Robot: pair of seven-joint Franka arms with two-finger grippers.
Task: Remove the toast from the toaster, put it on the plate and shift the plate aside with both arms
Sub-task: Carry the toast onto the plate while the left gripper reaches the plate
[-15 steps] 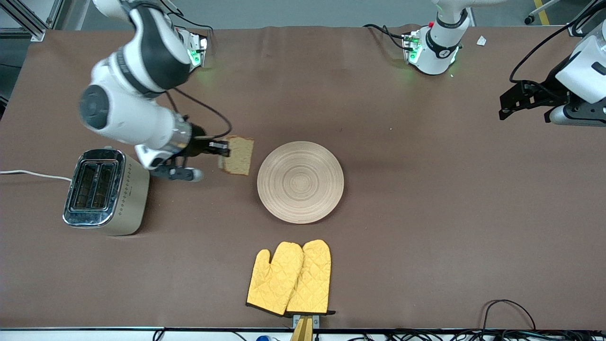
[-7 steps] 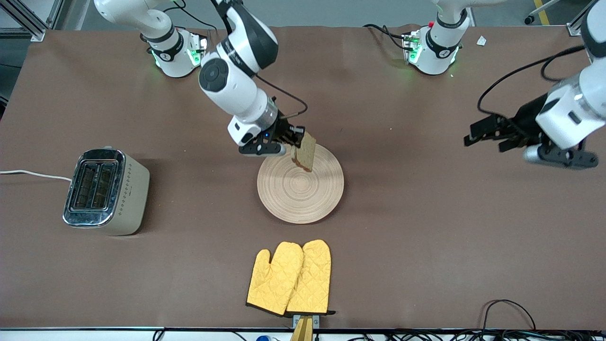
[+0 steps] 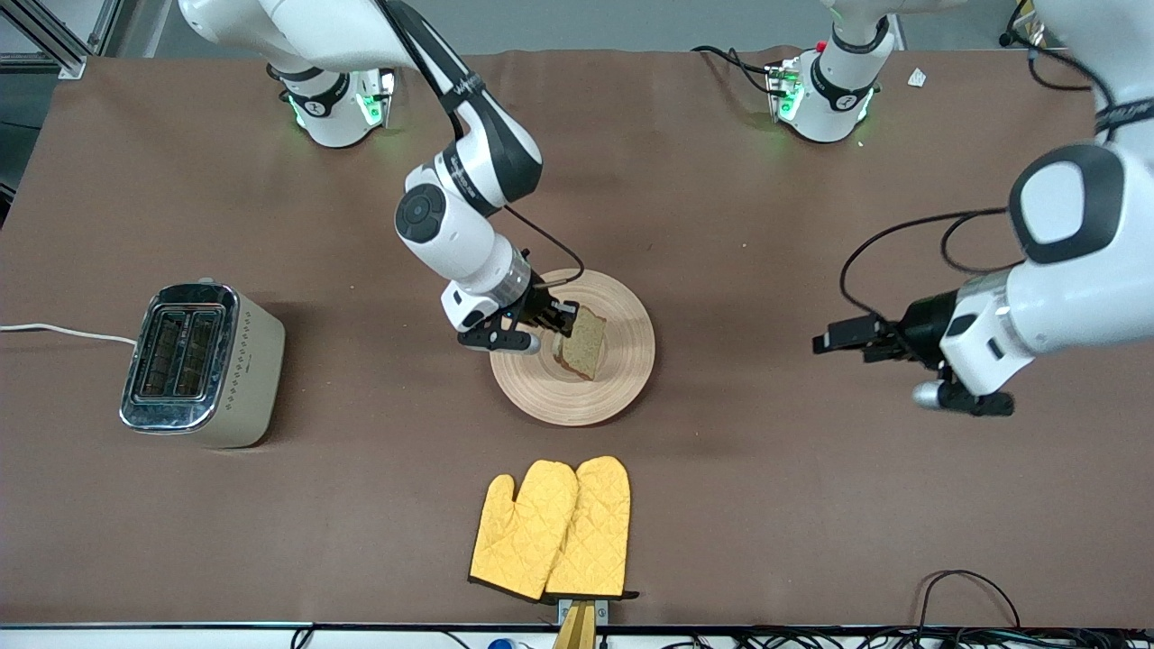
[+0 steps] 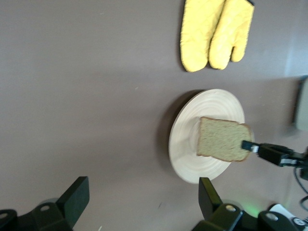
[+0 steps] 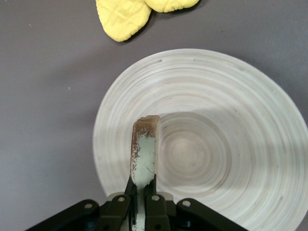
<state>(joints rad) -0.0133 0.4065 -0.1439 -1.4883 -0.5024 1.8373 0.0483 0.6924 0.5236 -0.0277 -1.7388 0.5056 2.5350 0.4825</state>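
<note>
The right gripper (image 3: 561, 322) is hanging over the plate (image 3: 622, 379), pinching the toast (image 3: 581, 342) by one edge. In the right wrist view the fingers (image 5: 153, 199) are pressing on both faces of the slice (image 5: 144, 156), which is standing on edge above the plate (image 5: 231, 120). From the front the toast is tilting over the plate's middle; whether its low corner is touching the wood I cannot tell.

The plate is sitting mid-table, with the mitts (image 3: 552, 527) lying nearer the front camera and the toaster (image 3: 200, 363) standing toward the right arm's end.

The left gripper (image 3: 834, 341) is hovering over bare table toward the left arm's end, well apart from the plate. In its wrist view its fingers (image 4: 74, 199) are standing spread wide, with the plate (image 4: 185, 139), toast (image 4: 221, 144) and mitts (image 4: 214, 31) showing between and past them.
</note>
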